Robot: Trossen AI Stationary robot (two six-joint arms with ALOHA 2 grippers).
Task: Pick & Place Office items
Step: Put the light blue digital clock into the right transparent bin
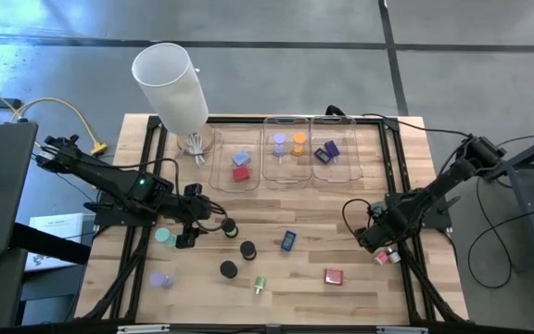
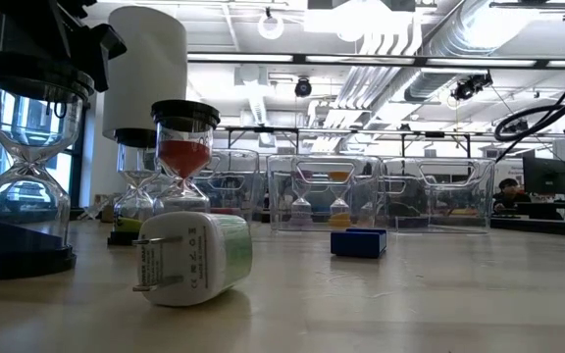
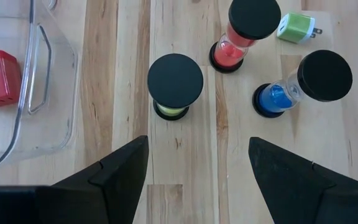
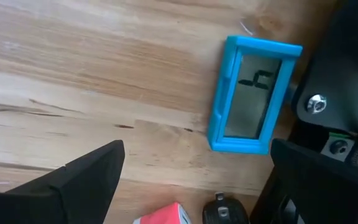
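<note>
Left claw [image 1: 196, 229] hangs over the left-middle of the wooden desk [image 1: 360, 292], fingers spread apart, nothing between them. Just ahead of it stands an hourglass w/ yellow-green sand [image 3: 174, 87], upright, long axis vertical, black round cap on top. Two more upright hourglasses nearby: red-sand one [image 3: 241, 34] and blue-sand one [image 3: 303, 87] (black discs from above). All three are clear glass w/ glossy black ends.

A green-and-white plug adapter [image 2: 192, 258] lies on its side near the front edge, prongs pointing left in the low view; smooth boxy plastic. A blue block [image 1: 288, 240] lies flat mid-desk, a red block [image 1: 334, 276] nearer the front right. A teal cap [image 1: 163, 237] and a lavender cap [image 1: 160, 279] sit at the left side.

Right claw [image 1: 385, 243] sits low at the right edge, released, wide apart, beside a small blue-framed clock [image 4: 250, 93] lying face up, long axis running along the edge, and a pink piece [image 4: 160, 214].

Three clear trays [image 1: 286, 153] line the far side, holding a few pieces. White cylinder [image 1: 170, 85] at far left. Mid-desk btwn the arms holds the hourglasses, plug adapter and blocks.
</note>
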